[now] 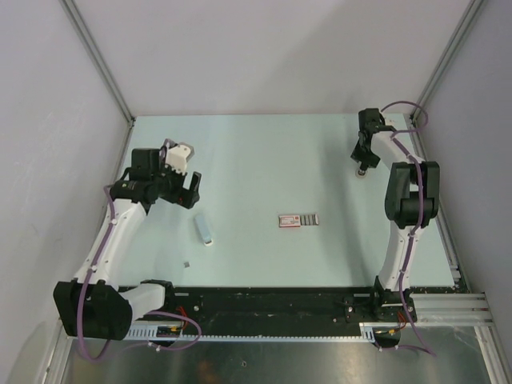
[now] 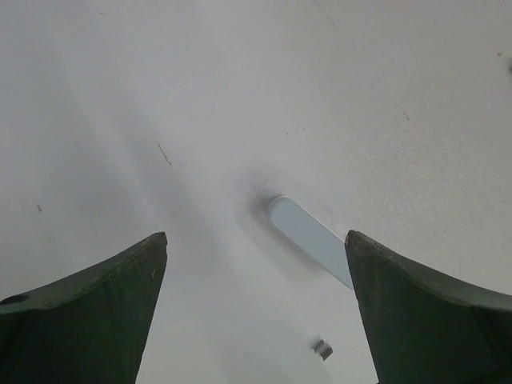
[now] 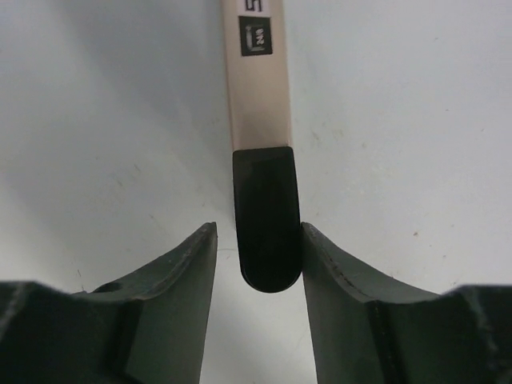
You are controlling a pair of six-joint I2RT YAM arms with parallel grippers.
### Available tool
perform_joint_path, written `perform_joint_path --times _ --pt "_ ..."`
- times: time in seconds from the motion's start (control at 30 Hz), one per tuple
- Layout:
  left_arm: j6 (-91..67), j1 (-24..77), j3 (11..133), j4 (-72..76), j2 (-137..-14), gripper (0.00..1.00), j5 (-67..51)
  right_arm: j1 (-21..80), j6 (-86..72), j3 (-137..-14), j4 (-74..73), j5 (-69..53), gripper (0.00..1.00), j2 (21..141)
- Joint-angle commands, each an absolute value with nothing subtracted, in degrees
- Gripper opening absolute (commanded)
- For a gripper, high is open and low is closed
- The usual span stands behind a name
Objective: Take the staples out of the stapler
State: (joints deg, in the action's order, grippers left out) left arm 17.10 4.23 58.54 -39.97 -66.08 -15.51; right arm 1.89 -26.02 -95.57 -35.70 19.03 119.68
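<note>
The pale blue stapler [image 1: 206,229] lies flat left of the table's centre. In the left wrist view the stapler [image 2: 308,238] shows partly behind my right fingertip. A tiny loose staple bit [image 1: 186,262] lies nearer the arms, also in the left wrist view [image 2: 322,349]. Grey ribbed staple strips [image 1: 310,218] lie beside the little red-and-white box [image 1: 290,219]. My left gripper [image 1: 192,189] [image 2: 256,236] is open and empty, above the table just beyond the stapler. My right gripper [image 1: 362,166] [image 3: 258,226] is closing at the far right.
A beige bar with a black rounded end [image 3: 266,216] lies between my right fingers; it touches the right finger [image 3: 336,280], with a small gap at the left one. Grey walls enclose the table on three sides. A black rail [image 1: 272,302] runs along the near edge.
</note>
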Motion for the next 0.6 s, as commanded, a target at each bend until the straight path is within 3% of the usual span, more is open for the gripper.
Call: perform_joint_path --times 0.0,0.3,0.57 --pt "19.3 4.6 57.7 -38.9 -62.6 0.98 -17.9 3.2 -27.6 -96.3 -35.8 17.7 0.47 121.1" --pt "19.0 4.6 56.9 -39.0 -59.9 0.95 -19.9 9.9 -28.6 -94.4 -33.8 17.4 0.03 116.4" --pt "17.4 4.6 56.0 -39.1 -59.4 0.92 -20.1 25.0 -30.3 -94.7 -32.1 19.2 0.0 110.7"
